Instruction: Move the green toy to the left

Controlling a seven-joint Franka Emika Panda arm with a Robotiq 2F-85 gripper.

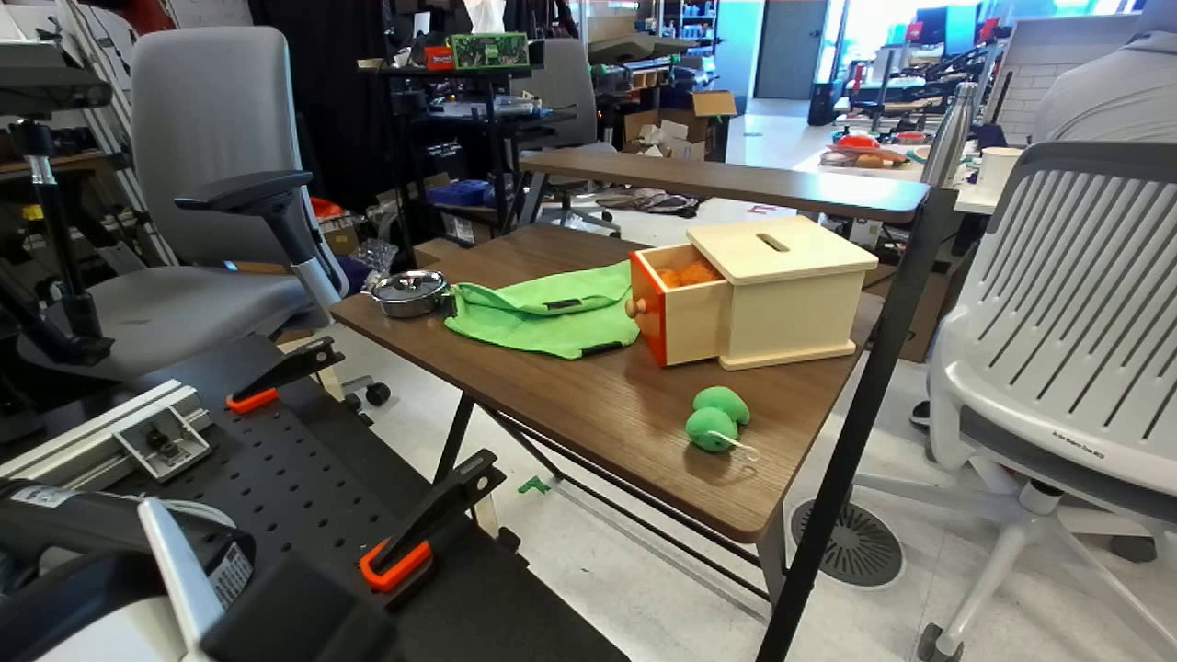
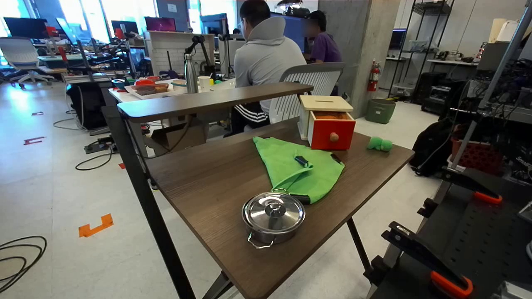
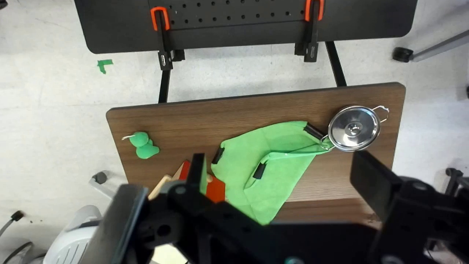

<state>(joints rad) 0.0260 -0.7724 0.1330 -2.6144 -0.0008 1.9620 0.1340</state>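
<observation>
In the wrist view, the green toy point(image 3: 145, 147) sits near the left end of the brown table point(image 3: 190, 126) (it has a little white string point(image 3: 127, 138)). Next comes the wooden box point(image 3: 168, 255), mostly hidden by the gripper point(image 3: 280, 167), with its red drawer point(image 3: 216, 190) sticking out. The gripper is spread wide. Then lies the green cloth point(image 3: 245, 157), then a shiny lidded pot point(image 3: 353, 129).

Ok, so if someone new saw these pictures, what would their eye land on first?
Most likely the bright green cloth, spread across the middle of the brown table. Next, perhaps, the pale wooden box beside it, its red-fronted drawer partly open. The small green toy might catch them too, lying near one corner of the table, apart from the box.
</observation>
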